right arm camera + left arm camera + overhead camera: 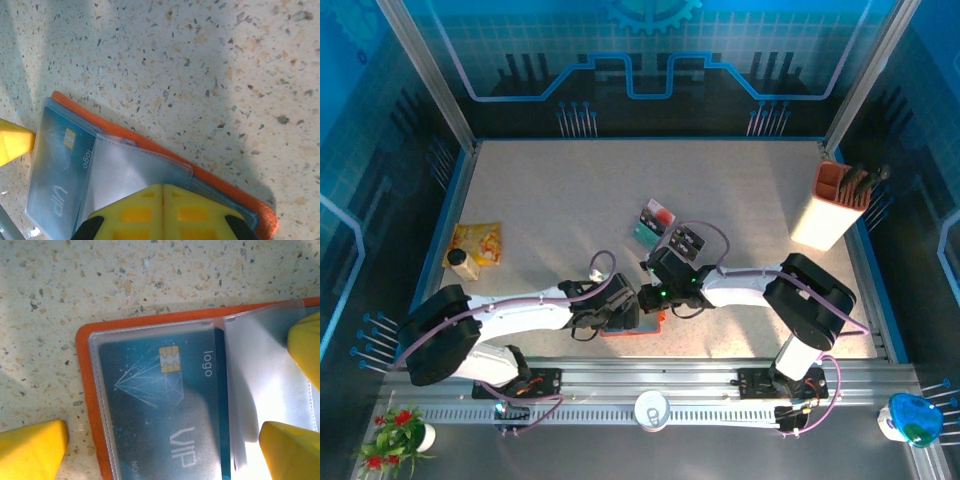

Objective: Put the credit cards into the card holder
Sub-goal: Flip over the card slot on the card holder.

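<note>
Speckled table lies bare beyond the orange-edged card holder.

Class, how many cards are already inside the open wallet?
1: a blue VIP card is tucked into the orange wallet. More may be hidden behind the clear flap beside it.

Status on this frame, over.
Left tool open over card holder. Right tool shut, tips on its clear sleeve. Teal card seated in pocket. More credit cards loose on table beyond.
</note>
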